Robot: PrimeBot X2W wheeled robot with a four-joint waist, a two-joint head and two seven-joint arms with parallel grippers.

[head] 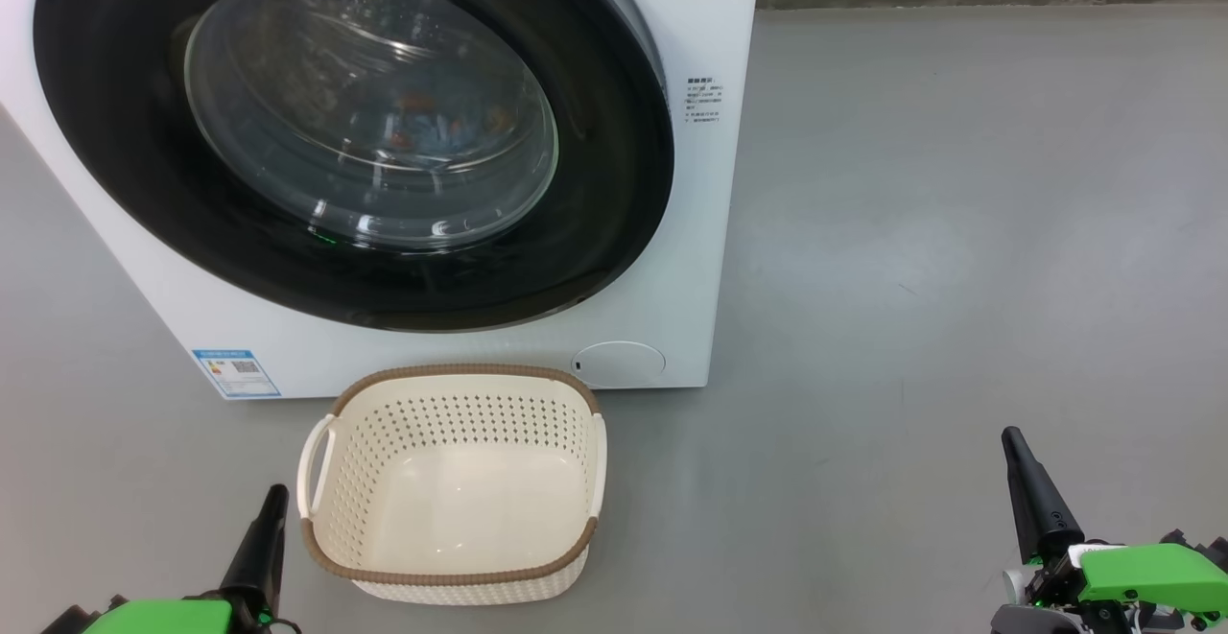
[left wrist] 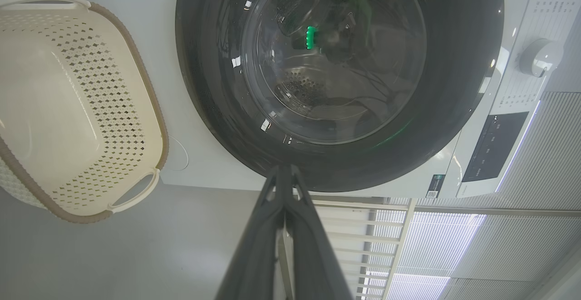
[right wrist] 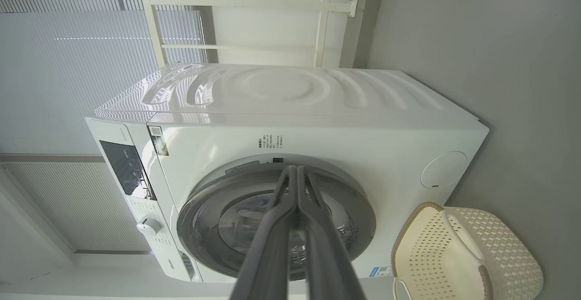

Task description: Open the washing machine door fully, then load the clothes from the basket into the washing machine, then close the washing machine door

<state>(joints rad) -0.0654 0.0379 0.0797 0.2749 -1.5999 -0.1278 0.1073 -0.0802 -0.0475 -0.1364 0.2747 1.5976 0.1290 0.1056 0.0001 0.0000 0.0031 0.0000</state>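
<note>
At the lower left of the head view the left gripper [head: 275, 498] points up, jaws pressed fully together with nothing between them, near the basket's left handle. Behind it, on the lower left corner of the washing machine [head: 691, 231], sits a blue label sticker [head: 236, 372]. The basket [head: 460, 371] stands upright on the grey floor [head: 959, 231] directly before the machine, its far rim close under the front panel and its smooth cream bottom in plain sight. Above it the door [head: 125, 174] lies shut flat against the machine's front. Its glossy black rim rings the porthole [head: 288, 58], and behind that glass the clothes [head: 436, 126] show as blurred blue and orange patches. Just right of the basket's far corner, low on the front panel, is the round flap [head: 619, 363]. Well off to the right, over the floor, the right gripper [head: 1013, 444] also points up, jaws closed tight on nothing. In the right wrist view its two fingers [right wrist: 272, 245] meet along their length, with machine and basket well beyond them.
</note>
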